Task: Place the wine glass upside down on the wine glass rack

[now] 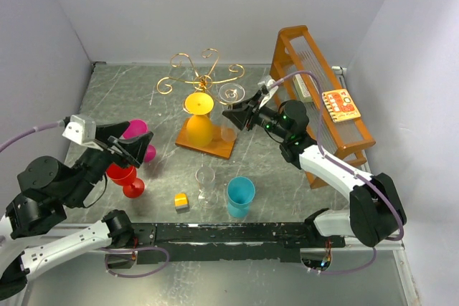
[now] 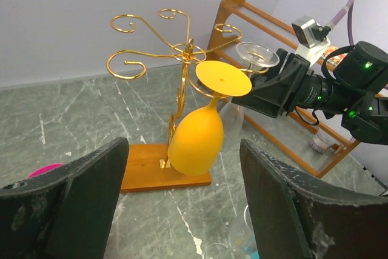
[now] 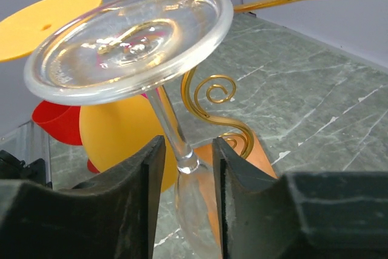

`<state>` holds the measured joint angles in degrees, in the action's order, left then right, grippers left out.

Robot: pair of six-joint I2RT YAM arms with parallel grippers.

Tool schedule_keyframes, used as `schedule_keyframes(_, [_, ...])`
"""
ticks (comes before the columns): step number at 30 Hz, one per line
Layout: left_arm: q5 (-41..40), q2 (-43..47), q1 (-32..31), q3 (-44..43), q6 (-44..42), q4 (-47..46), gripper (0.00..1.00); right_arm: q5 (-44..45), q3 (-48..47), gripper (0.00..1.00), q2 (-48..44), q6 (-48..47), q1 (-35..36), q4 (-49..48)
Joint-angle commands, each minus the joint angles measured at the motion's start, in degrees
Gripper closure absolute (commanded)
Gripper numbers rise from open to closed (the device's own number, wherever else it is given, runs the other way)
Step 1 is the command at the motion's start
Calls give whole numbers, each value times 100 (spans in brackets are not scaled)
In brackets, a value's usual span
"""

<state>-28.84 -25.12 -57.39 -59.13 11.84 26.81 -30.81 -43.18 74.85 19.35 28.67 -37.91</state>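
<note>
The right claw (image 3: pixel 185 157) is opening around the stem of the clear wine glass (image 3: pixel 130 40), which is inverted, foot uppermost, just beside the thin gold wire rack (image 1: pixel 204 69) on its flat orange-brown wooden base (image 1: pixel 219 147) (whether the foot touches the wire, I cannot tell). A yellow-orange plastic wine glass (image 2: pixel 197 141) hangs upside down on that rack. The left claw (image 2: pixel 185 207), fingers wide apart, hovers near a red goblet (image 1: pixel 128 177).
</note>
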Motion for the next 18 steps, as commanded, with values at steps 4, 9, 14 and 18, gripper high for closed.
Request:
schedule_keyframes(4, [179, -241, -14, 121, 4, -271, 15, 524, 53, 54, -355, 44, -13, 246])
schedule_keyframes(9, [299, -353, -19, 254, -6, -365, 14, 758, 25, 44, -618, 22, -14, 636])
schedule_keyframes(14, [491, -477, -10, 312, 27, -433, 13, 1027, -41, 35, -1057, 12, -15, 1360])
schedule_keyframes(18, [647, -519, -13, 482, 80, -596, 12, 1151, -268, 33, -1458, -29, -13, 2403])
